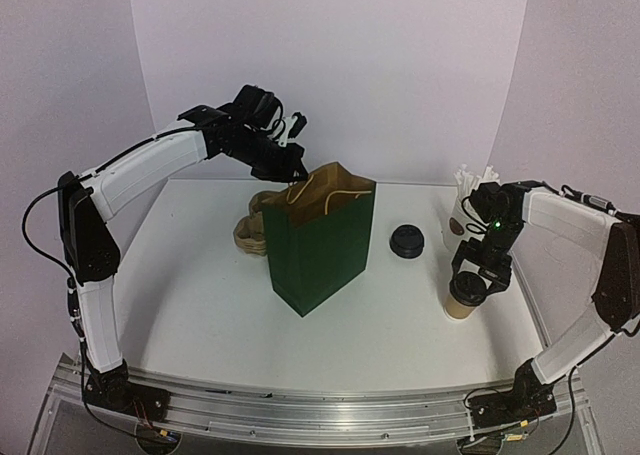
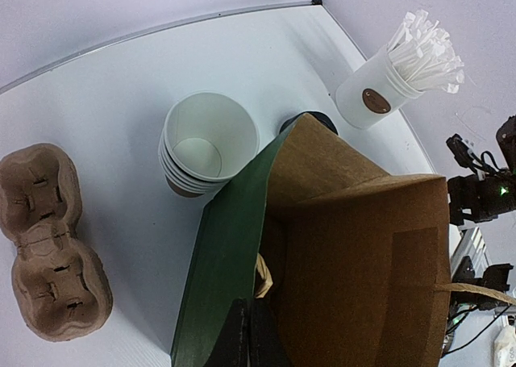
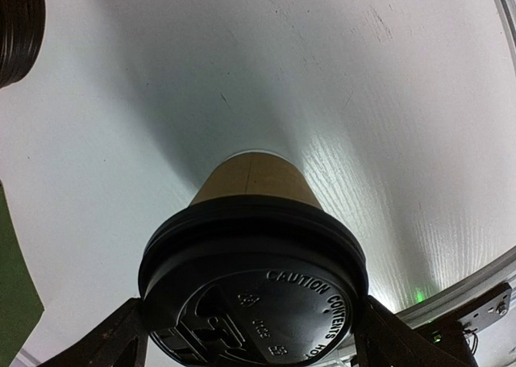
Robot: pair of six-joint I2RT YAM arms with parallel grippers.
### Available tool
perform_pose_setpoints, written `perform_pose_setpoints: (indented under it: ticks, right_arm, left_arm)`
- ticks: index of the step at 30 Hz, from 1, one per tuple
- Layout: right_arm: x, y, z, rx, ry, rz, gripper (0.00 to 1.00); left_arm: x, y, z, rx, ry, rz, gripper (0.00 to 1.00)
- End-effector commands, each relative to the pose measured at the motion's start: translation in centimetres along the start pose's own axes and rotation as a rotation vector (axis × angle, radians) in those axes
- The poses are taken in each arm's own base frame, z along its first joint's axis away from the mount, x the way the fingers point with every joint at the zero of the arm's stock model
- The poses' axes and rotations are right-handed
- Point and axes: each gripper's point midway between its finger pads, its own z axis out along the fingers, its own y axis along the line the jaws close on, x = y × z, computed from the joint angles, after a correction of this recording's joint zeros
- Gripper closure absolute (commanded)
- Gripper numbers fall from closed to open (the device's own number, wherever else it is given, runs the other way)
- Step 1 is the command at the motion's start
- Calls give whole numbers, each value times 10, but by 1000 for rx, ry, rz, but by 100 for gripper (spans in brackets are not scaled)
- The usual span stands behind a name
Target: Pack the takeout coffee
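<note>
**A:** Where's the takeout coffee (image 1: 465, 297)?

**B:** Upright on the worktop (image 1: 200, 305), right side, well apart from the green paper bag (image 1: 320, 245). Black dome lid is on.

**A:** Right gripper?

**B:** Right gripper (image 1: 478, 273) is directly over it and closing on it at the lid. The wrist view shows one finger on each side of the lid rim. The cup's base sits on the worktop.

**A:** Left?

**B:** Left gripper (image 1: 293, 172) is at the bag's top edge, clenched on the rim by the handle. The bag stands upright with its mouth open and brown inside.

**A:** Anything else around?

**B:** Stack of lidless cups (image 2: 210, 145) just behind the bag, pulp cup carrier (image 2: 52, 238) near them. Black lids (image 1: 407, 240) lie between the bag and the white cup of sticks (image 1: 462, 210). That cup stands just behind the coffee.
</note>
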Motion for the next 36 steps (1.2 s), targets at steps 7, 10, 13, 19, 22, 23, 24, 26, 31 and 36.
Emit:
perform_pose_setpoints:
  ticks: [7,10,13,19,22,23,24,26,31,36]
  right_arm:
    - [-3,5,1,-7,11,-31,18]
    - [-4,7,-1,-12,6,-34,20]
    - [-5,8,-3,-17,2,-37,21]
    - [-6,16,-16,-57,-7,-47,22]
    - [-9,19,-26,-66,-18,-60,22]
    - [-9,20,-29,-66,-19,-67,22]
    - [-10,21,-35,-72,-26,-73,22]
    - [-11,23,-44,-74,-31,-86,22]
    - [-16,33,-72,-107,-52,-126,24]
    - [-26,50,-110,-167,-96,-165,25]
  left_arm:
    - [-14,-7,-3,23,-44,30,100]
    - [-14,-8,-3,23,-45,30,100]
    - [-14,-7,-2,22,-44,29,100]
    - [-15,-7,-2,22,-46,29,100]
    - [-15,-7,-1,23,-47,29,100]
    - [-15,-7,-1,24,-48,28,100]
    - [-16,-7,-1,24,-50,27,100]
    - [-17,-7,-1,21,-56,21,100]
    - [-25,-5,-2,4,-91,-8,100]
    - [-37,0,-2,-28,-132,-30,100]
